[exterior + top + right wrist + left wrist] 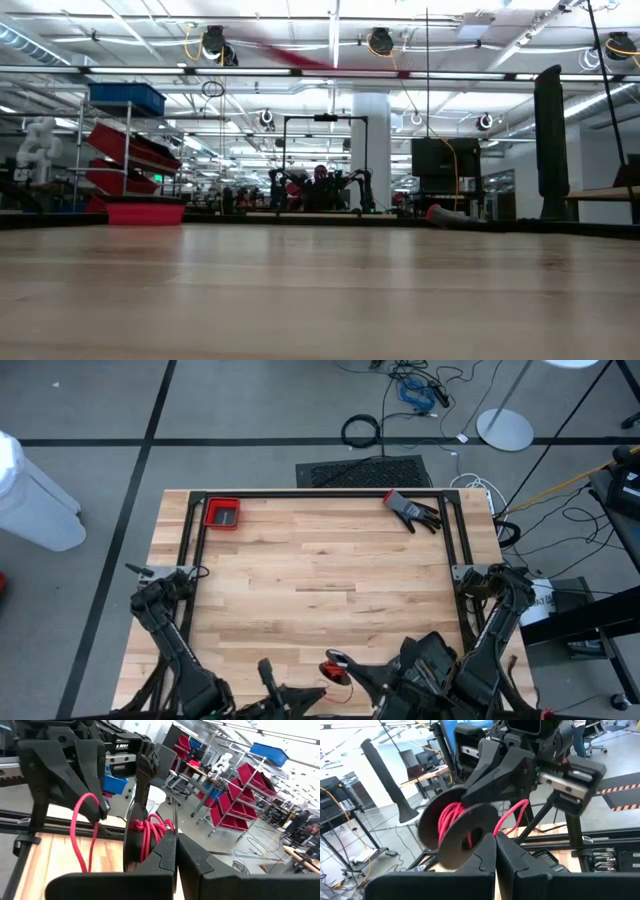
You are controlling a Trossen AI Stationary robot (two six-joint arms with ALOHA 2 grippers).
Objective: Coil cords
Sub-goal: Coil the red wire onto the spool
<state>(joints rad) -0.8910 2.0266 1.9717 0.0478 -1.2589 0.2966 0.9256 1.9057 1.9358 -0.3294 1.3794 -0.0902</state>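
A: Big wooden table (320, 570) fills the overhead shot, black frame (320, 494) round its far half, and both arms are folded in at the near edge.

B: Left gripper (496, 851) and right gripper (176, 845) meet there at the middle of that near edge. Each has its fingers pressed together, the right on the black spool's rim, the left on the red cord.

A: And the spool?

B: Round, flat-sided, dark, held on edge above the table's near edge. From above it shows as a small dark round with a red centre (334, 657).

A: The red cord (451, 817)?

B: Very thin, string-like, bright red. Several turns wound round the spool's core, between its two discs, one loose loop arcing out to the side. The right wrist view shows the same: a red tangle at the spool (151, 831), plus a long loop hanging toward the wood.

A: Smaller bits?

B: Red tray (222, 513) at the far left corner, black-and-red glove (412, 510) at the far right.
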